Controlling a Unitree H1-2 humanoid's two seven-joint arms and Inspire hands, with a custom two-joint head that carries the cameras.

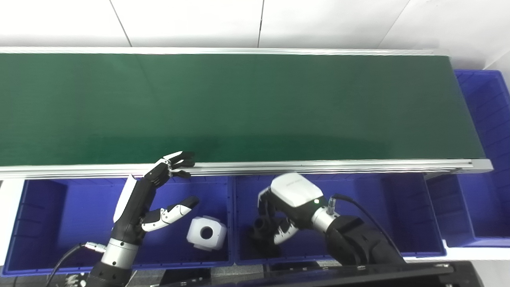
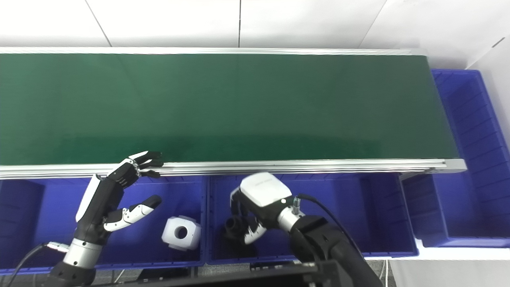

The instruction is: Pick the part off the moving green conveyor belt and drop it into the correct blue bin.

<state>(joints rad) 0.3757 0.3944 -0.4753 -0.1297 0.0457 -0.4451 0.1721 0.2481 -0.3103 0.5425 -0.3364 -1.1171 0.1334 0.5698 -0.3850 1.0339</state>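
The green conveyor belt (image 1: 239, 107) carries no part in view. My right hand (image 1: 287, 204) reaches down into the middle blue bin (image 1: 378, 215), its fingers curled around a small black ring-shaped part (image 1: 261, 226) just above the bin floor. My left hand (image 1: 140, 199) is open over the left blue bin (image 1: 67, 215), with its fingertips (image 1: 184, 158) up at the belt's near metal rail and nothing held. A white cube with a round hole (image 1: 206, 233) lies in the left bin, just right of the left thumb.
A third blue bin (image 1: 492, 119) stands past the belt's right end and runs down the right side. The belt's aluminium rail (image 1: 338, 164) overhangs the bins' far edges. A black panel (image 1: 358, 275) lies along the bottom edge.
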